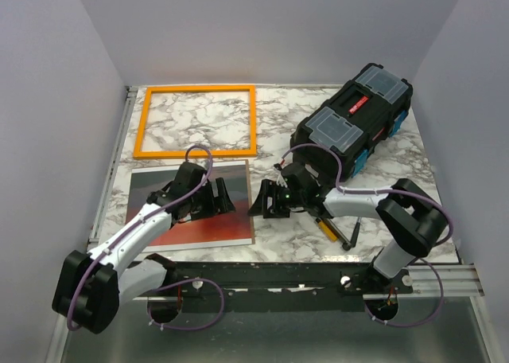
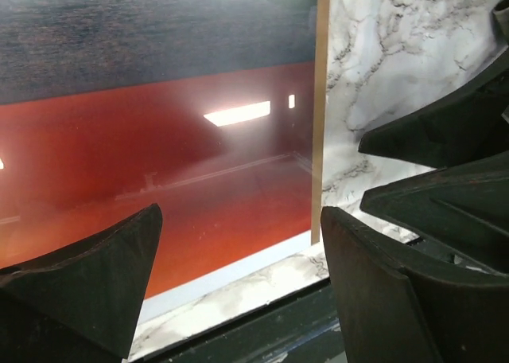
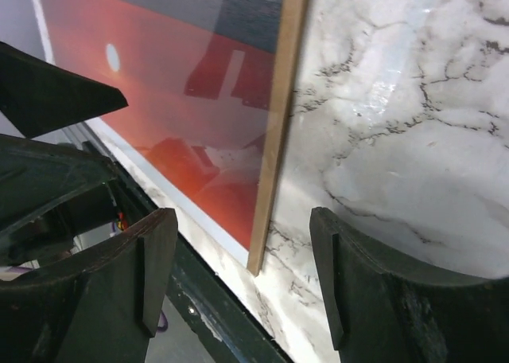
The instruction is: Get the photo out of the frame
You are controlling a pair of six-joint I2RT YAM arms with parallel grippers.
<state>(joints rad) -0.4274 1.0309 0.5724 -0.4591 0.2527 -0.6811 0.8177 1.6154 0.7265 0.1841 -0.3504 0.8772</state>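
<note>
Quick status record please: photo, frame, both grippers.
photo: flat rectangular sunset picture, face up on white marble table, outside the frame
frame: thin bright-orange rectangular frame, empty, lying flat behind the photo
left gripper: open, over the photo near its right edge
right gripper: open, above the photo's right edge
other: black toolbox, right rear

Our left gripper (image 1: 213, 197) and right gripper (image 1: 267, 201) crowd each other, leaving little room between them. Just behind the right one, the long black plastic toolbox (image 1: 354, 120) blocks the way. Beyond the left one, the thin bright-orange rectangular frame (image 1: 199, 88) lies flat, ringing bare white marble tabletop (image 1: 199, 120).
</note>
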